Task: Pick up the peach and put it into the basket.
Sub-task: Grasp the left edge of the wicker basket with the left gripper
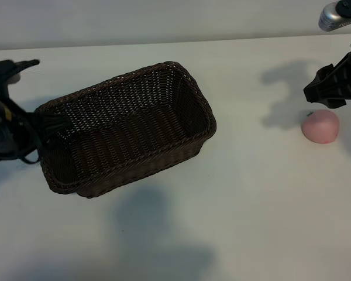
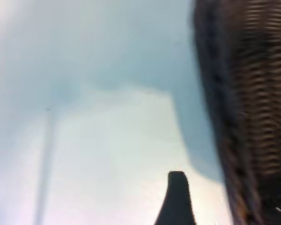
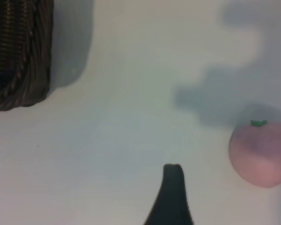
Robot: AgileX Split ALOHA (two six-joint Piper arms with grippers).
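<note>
One peach (image 1: 320,126) just beside open jaws

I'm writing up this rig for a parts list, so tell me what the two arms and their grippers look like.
Both are matte black. The left gripper, beside the wicker basket, has a bulky black body with black cables looping around it. The right gripper, near the peach, is angular and black, with a silvery-grey rounded part above it. Each wrist view shows one tapered black finger. A small yellow marking is visible on the left gripper.
</note>
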